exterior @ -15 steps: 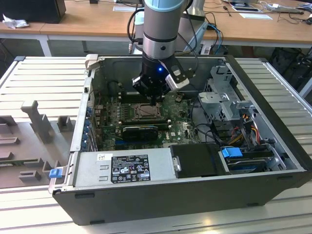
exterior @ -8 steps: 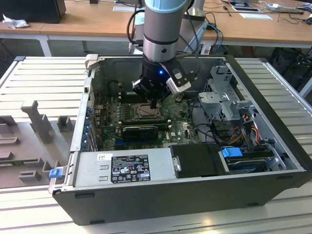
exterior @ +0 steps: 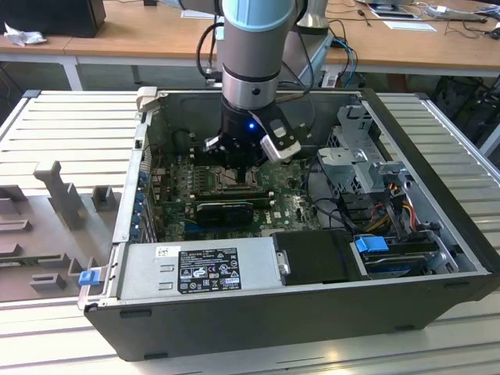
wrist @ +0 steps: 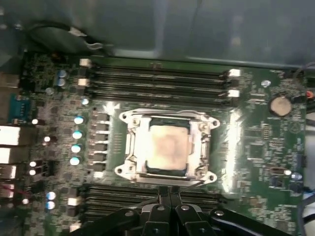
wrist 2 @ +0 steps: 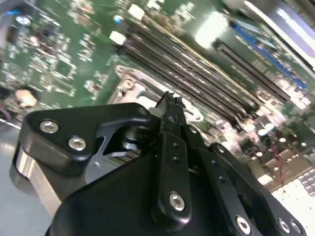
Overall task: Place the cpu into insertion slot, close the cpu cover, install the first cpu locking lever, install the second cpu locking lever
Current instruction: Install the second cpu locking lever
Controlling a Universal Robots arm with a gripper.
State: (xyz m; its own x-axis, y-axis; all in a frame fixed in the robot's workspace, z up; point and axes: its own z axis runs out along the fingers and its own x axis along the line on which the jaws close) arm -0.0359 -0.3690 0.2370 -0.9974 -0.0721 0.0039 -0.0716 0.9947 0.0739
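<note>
So I'm hanging down inside the open black metal computer case [exterior: 312, 312], which lies on its side on a ribbed light-grey table [exterior: 70, 133]. My black two-finger pincer [wrist: 169, 192] sits low over the green motherboard [exterior: 289, 205], and in both wrist views my fingertips [wrist 2: 170, 105] look pressed together with nothing between them, so I'd call it closed and empty.

The small flat square cpu with the pale silvery-beige face [wrist: 166, 145] is already lying in the square dark-framed insertion slot [wrist: 167, 169], flat as far as I can tell. The thin silvery metal cpu cover with the big central window [wrist: 197, 147] is down around it, framing the chip on all sides. I can't make out how the locking levers sit from here, too glary around the socket edges.

In the first wrist view my fingertips are just beside the socket, over the long black memory slots [wrist: 147, 199] on the near side; another bank of those slots [wrist: 157, 81] runs along the far side of the socket.

In the exterior view there's a grey power supply box with a black label [exterior: 199, 269] along the near wall, and a blue plastic clip [exterior: 371, 244] toward the exterior view's right.
</note>
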